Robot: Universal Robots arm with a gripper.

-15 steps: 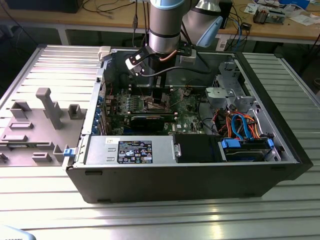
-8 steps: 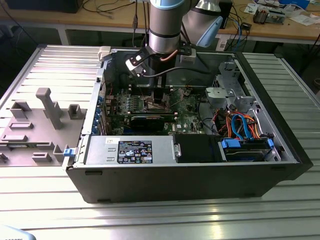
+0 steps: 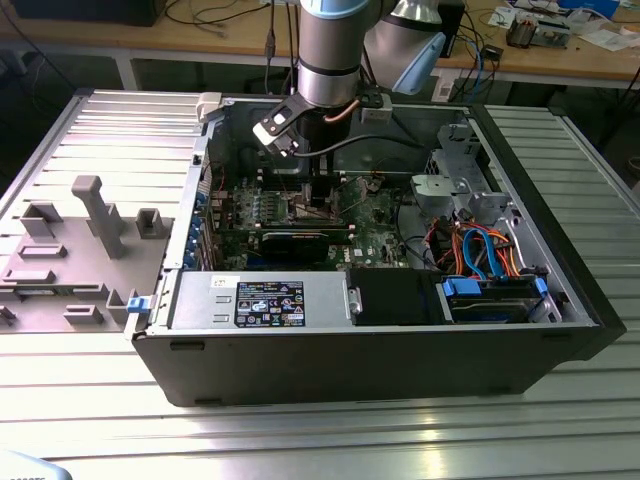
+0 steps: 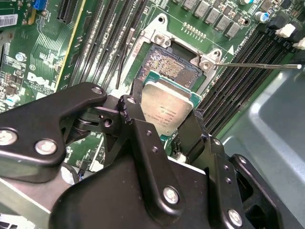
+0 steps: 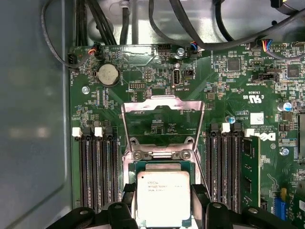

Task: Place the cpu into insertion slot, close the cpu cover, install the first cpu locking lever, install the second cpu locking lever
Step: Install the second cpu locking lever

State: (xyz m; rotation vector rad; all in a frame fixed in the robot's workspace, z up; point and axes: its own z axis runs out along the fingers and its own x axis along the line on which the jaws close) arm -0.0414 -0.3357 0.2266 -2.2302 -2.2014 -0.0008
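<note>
Gripper [image 4: 164, 113] clamped on cpu [image 5: 163, 196] by two opposite edges, held over bare slot [image 4: 167, 64]. Cover [image 5: 162, 101] swung open beside the slot.

Ribbed metal table [image 3: 300, 440] — wooden bench [image 3: 100, 42] behind.

The cpu [image 5: 163, 198] bears fine print on top (too small to make out).
</note>
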